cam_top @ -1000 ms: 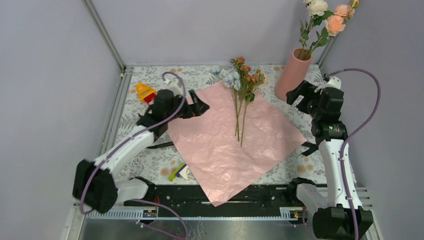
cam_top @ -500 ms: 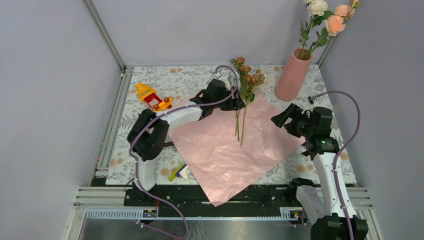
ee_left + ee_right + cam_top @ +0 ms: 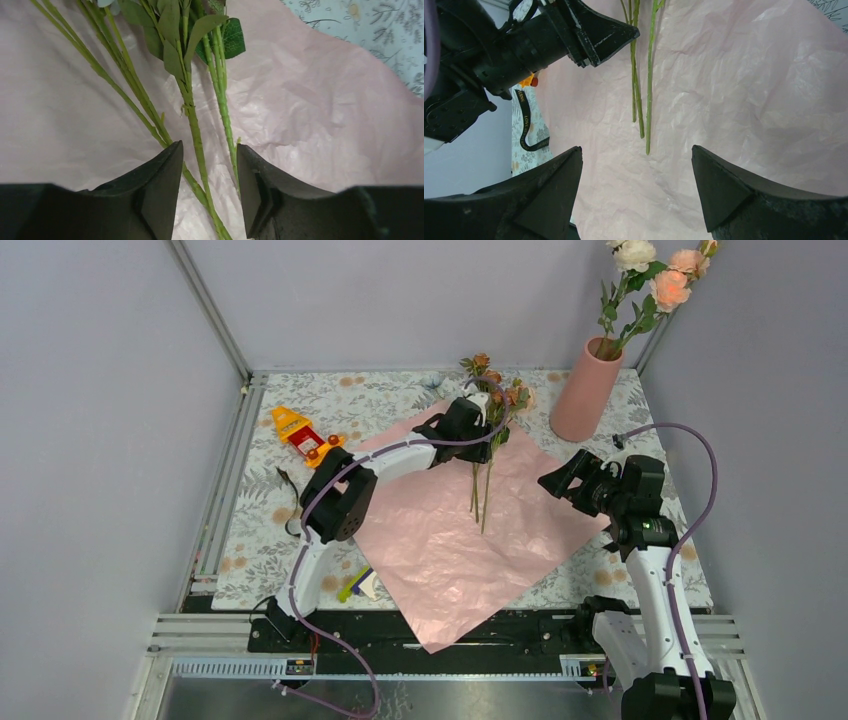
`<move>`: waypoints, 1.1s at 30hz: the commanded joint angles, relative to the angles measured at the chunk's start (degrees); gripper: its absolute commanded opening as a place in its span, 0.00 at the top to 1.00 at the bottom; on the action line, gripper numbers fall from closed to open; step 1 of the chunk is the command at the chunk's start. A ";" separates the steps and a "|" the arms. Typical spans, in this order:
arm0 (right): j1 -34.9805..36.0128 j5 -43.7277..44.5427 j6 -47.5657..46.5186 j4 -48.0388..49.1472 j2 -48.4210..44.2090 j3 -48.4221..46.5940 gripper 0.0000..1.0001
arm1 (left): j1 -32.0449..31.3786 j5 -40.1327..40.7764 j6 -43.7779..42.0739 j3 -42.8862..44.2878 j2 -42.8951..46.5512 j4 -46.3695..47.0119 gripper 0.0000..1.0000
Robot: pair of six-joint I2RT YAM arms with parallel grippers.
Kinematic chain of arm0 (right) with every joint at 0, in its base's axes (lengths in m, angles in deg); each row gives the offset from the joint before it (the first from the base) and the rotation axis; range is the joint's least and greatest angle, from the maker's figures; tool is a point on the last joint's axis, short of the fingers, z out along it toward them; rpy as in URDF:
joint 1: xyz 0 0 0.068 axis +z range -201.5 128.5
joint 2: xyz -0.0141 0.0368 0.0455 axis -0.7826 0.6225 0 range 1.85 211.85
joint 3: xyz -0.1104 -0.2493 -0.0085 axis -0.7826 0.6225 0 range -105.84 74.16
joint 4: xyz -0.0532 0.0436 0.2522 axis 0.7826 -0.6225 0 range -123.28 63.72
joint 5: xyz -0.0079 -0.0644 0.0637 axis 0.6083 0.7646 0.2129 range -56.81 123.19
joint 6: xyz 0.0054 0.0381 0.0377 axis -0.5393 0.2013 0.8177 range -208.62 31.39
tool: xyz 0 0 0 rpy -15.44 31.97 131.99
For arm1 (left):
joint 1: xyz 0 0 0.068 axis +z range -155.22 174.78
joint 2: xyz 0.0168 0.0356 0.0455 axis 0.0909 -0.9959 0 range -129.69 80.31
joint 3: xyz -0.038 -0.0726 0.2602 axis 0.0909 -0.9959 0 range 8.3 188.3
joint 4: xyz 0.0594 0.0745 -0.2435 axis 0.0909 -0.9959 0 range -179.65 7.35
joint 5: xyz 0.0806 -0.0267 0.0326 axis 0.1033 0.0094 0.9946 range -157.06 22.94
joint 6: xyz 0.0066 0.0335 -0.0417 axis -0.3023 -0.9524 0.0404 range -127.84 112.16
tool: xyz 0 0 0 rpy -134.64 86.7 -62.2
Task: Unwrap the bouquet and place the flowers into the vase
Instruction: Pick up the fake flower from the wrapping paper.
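Note:
The bouquet lies unwrapped: its pink paper (image 3: 470, 525) is spread flat on the table, with rust-brown flowers (image 3: 492, 390) on green stems (image 3: 478, 485) at its far corner. My left gripper (image 3: 488, 443) reaches over those stems just below the leaves. In the left wrist view the left gripper (image 3: 207, 147) is part open, straddling the stems (image 3: 195, 125), one of which lies against the right finger. My right gripper (image 3: 553, 476) hovers wide open over the paper's right edge; the right wrist view shows the right gripper (image 3: 636, 150) holding nothing. The salmon vase (image 3: 585, 390) stands at the back right, holding cream and peach flowers (image 3: 650, 280).
A black ribbon (image 3: 290, 505) lies on the floral tablecloth left of the paper. A yellow and red toy (image 3: 305, 435) sits at the back left. Small loose items (image 3: 360, 583) rest by the paper's near left edge. Metal frame posts stand at the far corners.
My left arm swung right from the paper's left corner onto the flower stems, and its jaws narrowed around them. The right arm came down from beside the vase toward the paper, then held still.

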 commanded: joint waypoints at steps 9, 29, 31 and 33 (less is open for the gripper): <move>-0.06 -3.02 0.66 0.46 -0.46 -0.24 0.14 | -0.57 2.57 -5.53 6.76 -3.94 -3.44 0.61; -0.06 -3.27 0.26 0.45 0.33 0.18 0.14 | -0.69 2.14 -6.62 8.44 -6.38 -4.24 0.76; -0.06 -3.28 0.24 0.38 0.33 0.28 0.14 | -0.78 2.24 -6.56 8.40 -6.30 -4.26 0.79; -0.13 -3.31 0.28 0.45 0.36 0.26 0.14 | -0.74 2.22 -6.42 8.37 -6.06 -4.13 0.84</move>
